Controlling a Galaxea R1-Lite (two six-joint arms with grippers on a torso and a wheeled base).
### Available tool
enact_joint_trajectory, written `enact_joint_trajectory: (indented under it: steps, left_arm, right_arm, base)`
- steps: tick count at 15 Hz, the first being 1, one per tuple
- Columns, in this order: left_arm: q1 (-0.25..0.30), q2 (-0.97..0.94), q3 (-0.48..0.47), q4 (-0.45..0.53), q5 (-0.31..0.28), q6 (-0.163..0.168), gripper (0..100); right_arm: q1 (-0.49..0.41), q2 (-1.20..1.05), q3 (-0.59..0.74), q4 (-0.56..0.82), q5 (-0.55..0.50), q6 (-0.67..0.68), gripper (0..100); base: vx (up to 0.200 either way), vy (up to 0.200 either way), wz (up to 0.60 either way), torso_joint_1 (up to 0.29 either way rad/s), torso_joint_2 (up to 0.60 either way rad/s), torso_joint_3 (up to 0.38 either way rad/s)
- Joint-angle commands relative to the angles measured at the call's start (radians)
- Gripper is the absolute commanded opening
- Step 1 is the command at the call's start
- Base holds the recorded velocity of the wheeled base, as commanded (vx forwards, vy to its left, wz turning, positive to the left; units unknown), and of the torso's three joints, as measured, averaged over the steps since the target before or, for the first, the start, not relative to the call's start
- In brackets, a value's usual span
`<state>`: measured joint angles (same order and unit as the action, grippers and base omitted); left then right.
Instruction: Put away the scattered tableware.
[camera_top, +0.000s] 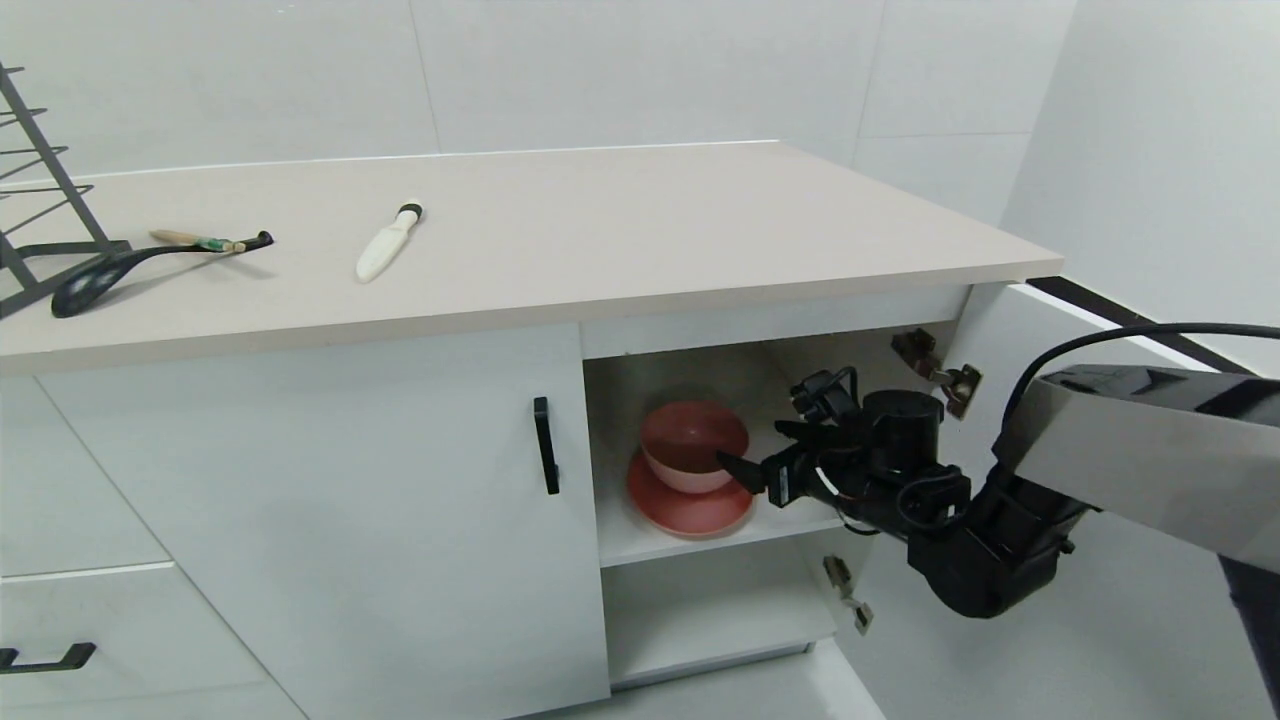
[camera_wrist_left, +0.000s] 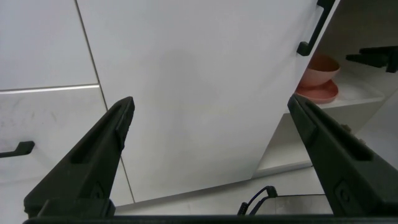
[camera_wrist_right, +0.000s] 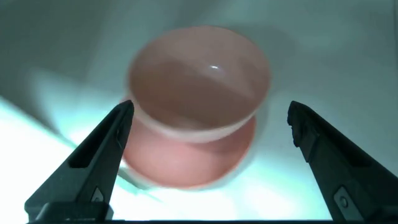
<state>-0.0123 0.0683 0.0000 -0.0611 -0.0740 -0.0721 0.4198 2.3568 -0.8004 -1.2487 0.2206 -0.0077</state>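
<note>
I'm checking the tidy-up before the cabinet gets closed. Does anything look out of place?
Yes: three utensils lie loose on the beige countertop: a black spoon, a thin wooden-handled stick by its handle, and a white, black-capped knife-like piece. The pink bowl sits neatly on the pink plate on the cabinet shelf.

The black wire dish rack is cut off by the head view's left edge, as is the black drawer handle lower down. A thin wooden-handled stick beside the long black spoon is too small to identify. In the right wrist view the pink bowl and the pink plate under it are blurred, and the bowl hides the plate's middle. In the left wrist view the white cupboard door covers part of both.
</note>
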Motion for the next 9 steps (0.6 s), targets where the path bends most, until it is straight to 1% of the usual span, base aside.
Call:
enact_joint_trajectory:
  steps: [1,3,6,8,9]
  left_arm:
    - [0.0,-0.01,0.0,0.0,-0.007,0.0,100]
    - [0.002,-0.012,0.0,0.0,-0.013,0.002,100]
    - [-0.009,-0.01,0.0,0.001,-0.018,0.008,100]
    - [-0.011,-0.01,0.0,0.003,-0.066,0.009,100]
    - [-0.011,-0.01,0.0,0.003,-0.072,0.009,100]
  right_arm:
    - [0.03,-0.039,0.191,-0.186,-0.004,-0.017,100]
    - [0.039,-0.082,0.297,-0.273,-0.006,-0.032,100]
    - [0.039,-0.218,0.397,-0.31,-0.01,-0.091,100]
    - [0.037,-0.355,0.484,-0.308,-0.01,-0.094,100]
    - [0.036,-0.393,0.506,-0.308,-0.014,-0.095,100]
  base:
    - [0.0,0.0,0.0,0.0,0.0,0.0]
    - [0.0,0.0,0.0,0.0,0.0,0.0]
    - [0.0,0.0,0.0,0.0,0.0,0.0]
    - [0.0,0.0,0.0,0.0,0.0,0.0]
    - [0.0,0.0,0.0,0.0,0.0,0.0]
